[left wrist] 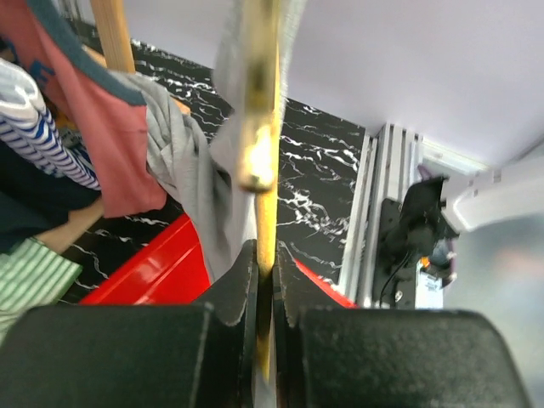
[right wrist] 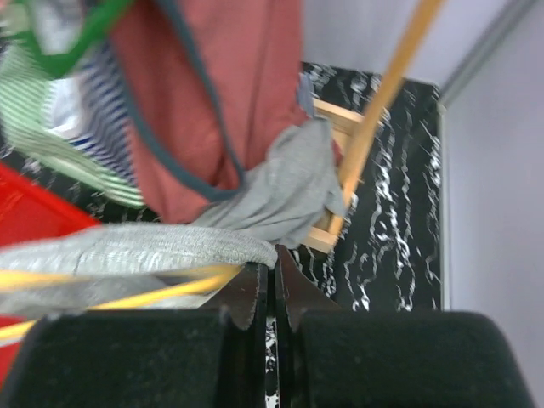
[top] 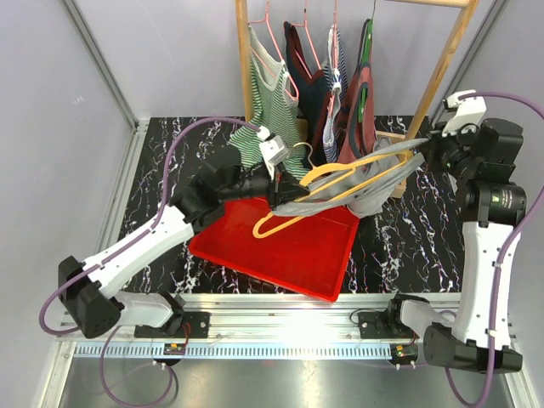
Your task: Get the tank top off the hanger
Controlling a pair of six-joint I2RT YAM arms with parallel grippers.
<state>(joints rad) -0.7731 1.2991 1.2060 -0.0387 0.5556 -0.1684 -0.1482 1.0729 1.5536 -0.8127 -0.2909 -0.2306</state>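
A grey tank top (top: 378, 180) hangs on a yellow hanger (top: 325, 176), held stretched in the air above the red tray. My left gripper (top: 274, 189) is shut on the hanger's bar; in the left wrist view the yellow bar (left wrist: 266, 110) runs between the closed jaws (left wrist: 266, 265), with grey cloth (left wrist: 183, 170) beside it. My right gripper (top: 422, 153) is shut on the top's far edge. In the right wrist view the grey strap (right wrist: 127, 246) ends at the jaw tips (right wrist: 272, 265), with the yellow hanger wire (right wrist: 127, 293) just below.
A red tray (top: 255, 255) lies on the black marbled table (top: 425, 238) under the hanger. A wooden rack (top: 244, 59) at the back holds several other tops, among them a green striped one (top: 268, 93) and a red one (top: 364, 102).
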